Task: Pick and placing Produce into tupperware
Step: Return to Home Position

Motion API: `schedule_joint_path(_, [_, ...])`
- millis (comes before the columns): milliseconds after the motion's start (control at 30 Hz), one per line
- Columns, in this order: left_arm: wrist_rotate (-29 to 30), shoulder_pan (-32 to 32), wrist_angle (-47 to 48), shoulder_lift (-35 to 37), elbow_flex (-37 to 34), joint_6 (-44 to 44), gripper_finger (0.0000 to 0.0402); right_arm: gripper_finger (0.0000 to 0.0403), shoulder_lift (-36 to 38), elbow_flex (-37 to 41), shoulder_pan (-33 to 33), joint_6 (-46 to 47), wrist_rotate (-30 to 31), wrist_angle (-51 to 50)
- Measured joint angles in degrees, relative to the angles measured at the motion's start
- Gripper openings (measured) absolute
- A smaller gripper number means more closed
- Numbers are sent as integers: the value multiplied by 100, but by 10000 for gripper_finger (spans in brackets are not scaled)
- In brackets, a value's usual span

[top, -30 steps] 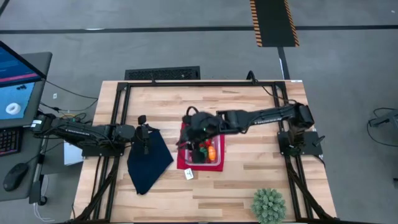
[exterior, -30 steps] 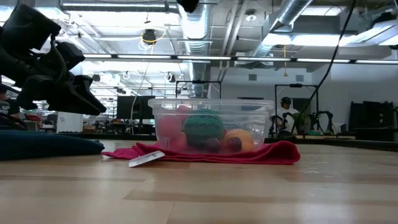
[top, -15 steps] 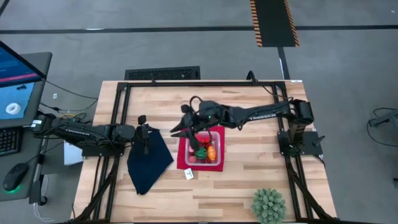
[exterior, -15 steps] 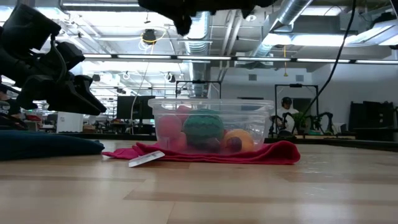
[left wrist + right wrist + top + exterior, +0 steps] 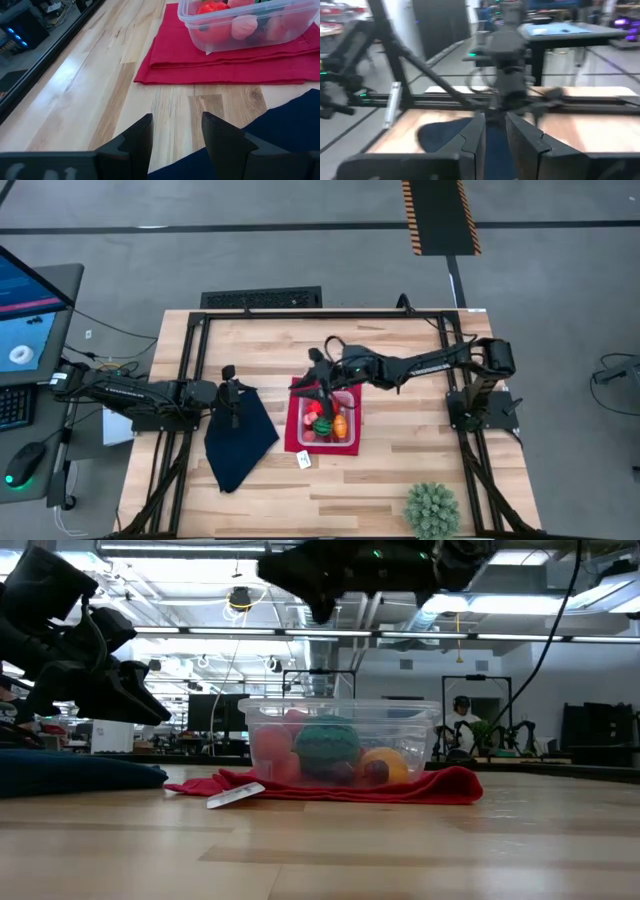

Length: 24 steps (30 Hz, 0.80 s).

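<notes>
The clear tupperware (image 5: 346, 402) (image 5: 420, 735) (image 5: 220, 41) stands on the flat red mat (image 5: 293, 435) (image 5: 210, 67). Produce lies inside it: a red piece (image 5: 318, 408) (image 5: 212, 7), an orange one (image 5: 341, 423) (image 5: 383, 765), a green striped ball (image 5: 327, 743) and pink pieces (image 5: 245, 26). My right gripper (image 5: 308, 383) (image 5: 322, 608) (image 5: 495, 135) hangs high over the container's far-left corner, about level, narrowly open and empty. My left gripper (image 5: 232, 395) (image 5: 176, 137) waits open over the dark navy cloth (image 5: 240, 438), left of the mat.
A spiky green plant ball (image 5: 432, 510) sits at the table's near right. A white tag (image 5: 304, 461) (image 5: 235, 797) lies at the mat's near edge. Black frame rails (image 5: 190, 380) run along the table's sides. Bare wood spreads right of the container. A person (image 5: 460, 715) shows far off.
My right gripper has left its place right over the container, swung toward the mat's far-left corner, and tipped from a downward slant to about level, facing the left arm. It has then drawn back a little toward the right. The produce and the container have stayed put.
</notes>
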<state>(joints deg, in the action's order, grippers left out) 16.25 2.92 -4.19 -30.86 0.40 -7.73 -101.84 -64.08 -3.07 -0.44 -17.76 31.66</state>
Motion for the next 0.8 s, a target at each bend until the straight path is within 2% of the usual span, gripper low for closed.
schedule_joint_path(167, [0, -1, 0, 0, 1, -46, 160, 102, 607, 794, -300, -3, 30, 256])
schedule_joint_path(300, [0, 0, 2, 1, 1, -18, 160, 102, 1424, 1548, -346, -112, 44, 492])
schedule_joint_path(600, [2, 0, 0, -2, 1, -13, 160, 102, 3560, 3271, -40, -245, 1021, 285])
schedule_joint_path(700, [0, -2, 1, 0, 1, -11, 160, 102, 4162, 3489, 46, -402, 1190, -341])
schedule_joint_path(800, [0, 0, 2, -1, -2, -10, 160, 102, 4753, 3597, 70, -104, 1183, -1109])
